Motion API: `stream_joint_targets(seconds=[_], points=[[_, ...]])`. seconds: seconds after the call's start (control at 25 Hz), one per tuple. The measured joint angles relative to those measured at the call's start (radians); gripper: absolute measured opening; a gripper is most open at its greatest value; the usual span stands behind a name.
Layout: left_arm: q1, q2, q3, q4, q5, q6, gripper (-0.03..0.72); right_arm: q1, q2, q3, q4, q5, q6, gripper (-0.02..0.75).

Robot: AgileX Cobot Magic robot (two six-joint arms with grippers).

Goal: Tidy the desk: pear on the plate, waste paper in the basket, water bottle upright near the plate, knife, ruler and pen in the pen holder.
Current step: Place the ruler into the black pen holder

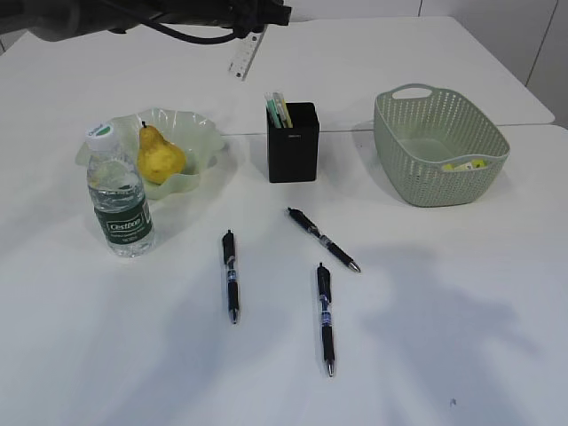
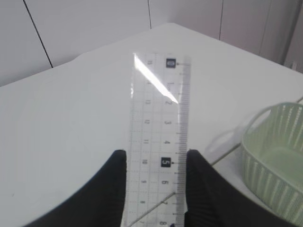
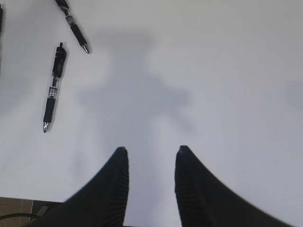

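While the left gripper (image 2: 156, 163) clamps the transparent ruler (image 2: 158, 142) between its fingers, high above the table's far side, the ruler's free end projects beyond the fingertips. Right gripper (image 3: 150, 156) hangs empty, jaws partly parted, over bare table (image 3: 227, 71), three pens (image 1: 324, 315) near.
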Motion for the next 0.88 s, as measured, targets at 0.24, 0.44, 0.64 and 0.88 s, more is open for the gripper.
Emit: stream_joint_targets(seconds=[0.24,0.44,0.64,0.88], points=[[-0.002,0.020,0.000,-0.100,-0.120,0.000,0.270,0.000,0.000,0.000,0.000,-0.038,0.000,0.280],[-0.025,0.042,0.000,-0.141,-0.189,0.000,0.270,0.000,0.000,0.000,0.000,-0.086,0.000,0.280],[-0.056,0.065,0.000,-0.149,-0.236,-0.002,0.270,0.000,0.000,0.000,-0.003,-0.115,0.000,0.280],[-0.079,0.102,0.000,-0.154,-0.282,-0.002,0.270,0.000,0.000,0.000,-0.038,-0.117,0.002,0.280]])
